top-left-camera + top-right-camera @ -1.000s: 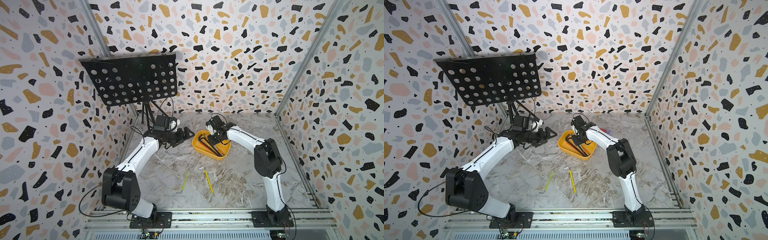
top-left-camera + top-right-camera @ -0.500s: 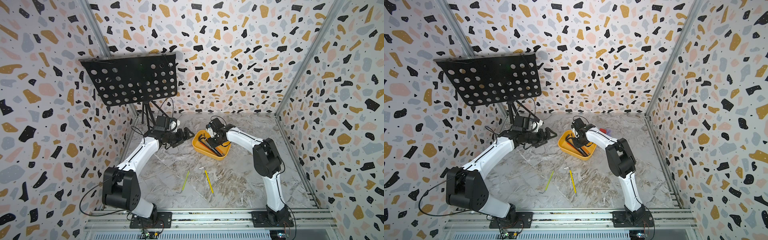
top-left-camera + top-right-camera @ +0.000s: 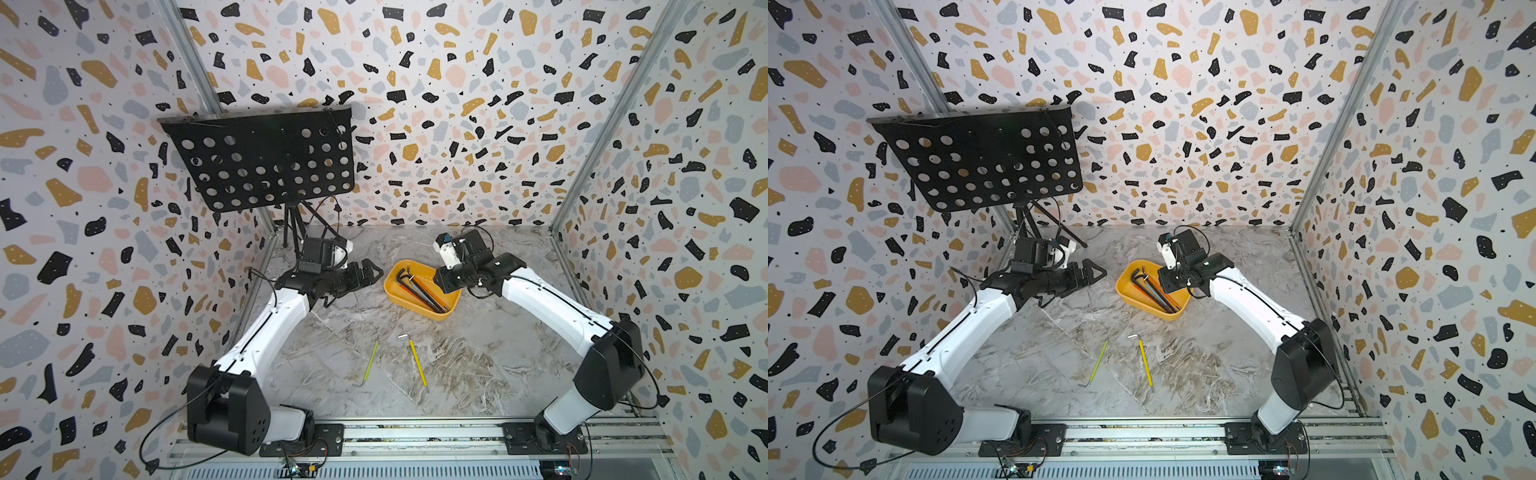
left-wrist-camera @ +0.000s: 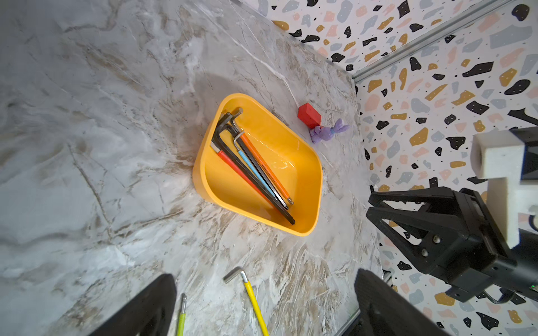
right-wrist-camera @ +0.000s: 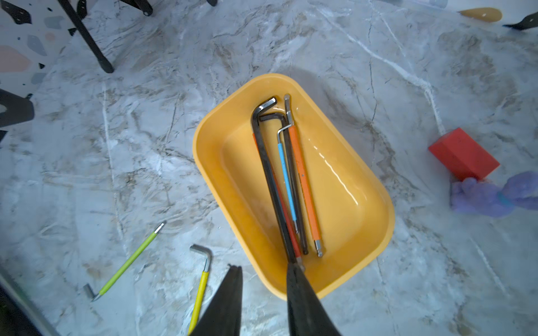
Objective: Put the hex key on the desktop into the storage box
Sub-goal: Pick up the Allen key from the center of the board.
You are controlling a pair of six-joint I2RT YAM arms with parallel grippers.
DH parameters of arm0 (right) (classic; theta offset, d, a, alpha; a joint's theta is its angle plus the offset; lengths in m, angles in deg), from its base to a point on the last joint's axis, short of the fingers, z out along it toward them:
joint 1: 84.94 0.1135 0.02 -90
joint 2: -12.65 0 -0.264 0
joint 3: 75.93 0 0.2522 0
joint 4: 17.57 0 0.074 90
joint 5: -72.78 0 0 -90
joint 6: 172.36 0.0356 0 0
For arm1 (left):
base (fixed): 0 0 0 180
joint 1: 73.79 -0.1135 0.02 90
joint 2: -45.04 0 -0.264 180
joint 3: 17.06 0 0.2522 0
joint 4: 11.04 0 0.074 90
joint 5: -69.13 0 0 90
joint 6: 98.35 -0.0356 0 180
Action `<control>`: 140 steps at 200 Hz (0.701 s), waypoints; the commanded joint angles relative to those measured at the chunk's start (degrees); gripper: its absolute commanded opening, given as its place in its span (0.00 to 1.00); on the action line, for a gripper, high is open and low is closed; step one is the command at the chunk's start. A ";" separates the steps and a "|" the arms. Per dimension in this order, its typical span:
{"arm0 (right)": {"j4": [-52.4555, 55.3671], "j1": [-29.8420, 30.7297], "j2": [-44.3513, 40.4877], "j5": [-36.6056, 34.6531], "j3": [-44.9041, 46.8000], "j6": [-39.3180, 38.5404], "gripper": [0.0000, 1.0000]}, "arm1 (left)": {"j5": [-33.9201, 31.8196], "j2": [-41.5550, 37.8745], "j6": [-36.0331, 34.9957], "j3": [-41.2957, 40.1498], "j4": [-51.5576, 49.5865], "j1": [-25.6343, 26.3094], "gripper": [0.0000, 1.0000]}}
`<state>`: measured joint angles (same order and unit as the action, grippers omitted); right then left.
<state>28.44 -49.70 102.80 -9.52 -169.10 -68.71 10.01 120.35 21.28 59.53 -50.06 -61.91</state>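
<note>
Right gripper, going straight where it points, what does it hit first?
Probably the storage box, at the end nearest the right gripper, beside the long black hex key; depth is unclear.

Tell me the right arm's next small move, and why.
Probably lift the right gripper clear of the box and swing it toward the yellow key. Its jaws stand apart over the box's end, holding nothing. Several keys lie inside, while the yellow key and the green key lie on the desktop, the yellow one nearer.
</note>
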 commanded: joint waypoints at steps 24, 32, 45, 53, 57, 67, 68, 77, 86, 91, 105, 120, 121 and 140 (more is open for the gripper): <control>-2.10 0.14 -9.00 6.33 10.75 5.37 0.32 | -3.27 -9.92 0.83 -7.63 -3.72 -0.28 1.00; -2.30 0.25 -10.52 6.67 12.78 5.80 0.33 | -3.83 -12.11 1.21 -8.97 -4.62 -0.28 1.00; -2.51 0.52 -12.71 6.71 16.11 6.72 0.33 | -4.06 -15.58 1.81 -11.13 -5.89 -0.28 1.00; -2.70 0.81 -13.85 6.85 17.93 7.45 0.33 | -4.50 -17.65 1.84 -12.47 -7.02 -0.21 1.00; -2.89 0.87 -14.47 7.00 18.84 7.82 0.34 | -5.13 -18.65 1.75 -12.94 -8.01 -0.23 1.00; -3.54 1.41 -15.93 7.31 21.14 8.63 0.35 | -7.41 -20.99 1.66 -14.02 -10.26 -0.24 1.00; -3.57 1.45 -16.12 7.32 21.32 8.69 0.35 | -7.67 -21.25 1.62 -14.17 -10.43 -0.21 1.00; -3.75 1.97 -17.19 7.12 23.03 9.40 0.35 | -9.68 -23.15 1.09 -14.96 -12.16 -0.26 1.00; -4.10 2.53 -18.20 6.83 24.63 9.92 0.36 | -11.06 -24.88 0.45 -15.66 -13.40 -0.17 1.00; -4.29 2.99 -18.65 6.65 25.45 10.27 0.36 | -11.78 -25.84 0.17 -15.93 -13.93 -0.19 1.00; -5.40 4.37 -19.63 6.01 27.62 11.44 0.36 | -13.07 -27.82 -0.33 -16.76 -14.47 -0.19 1.00; -6.76 6.23 -19.97 5.81 29.28 12.47 0.37 | -13.94 -28.99 -0.35 -17.54 -14.47 -0.19 1.00; -6.85 6.32 -19.99 5.82 29.34 12.50 0.37 | -14.01 -28.99 -0.35 -17.55 -14.47 -0.19 1.00; -7.87 8.98 -19.29 4.77 30.55 13.70 0.37 | -14.61 -28.41 -0.28 -17.47 -14.47 -0.19 1.00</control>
<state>23.24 -43.45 84.05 -3.51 -139.68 -57.78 -1.97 91.74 22.24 42.70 -64.20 -61.91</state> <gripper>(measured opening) 0.371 0.996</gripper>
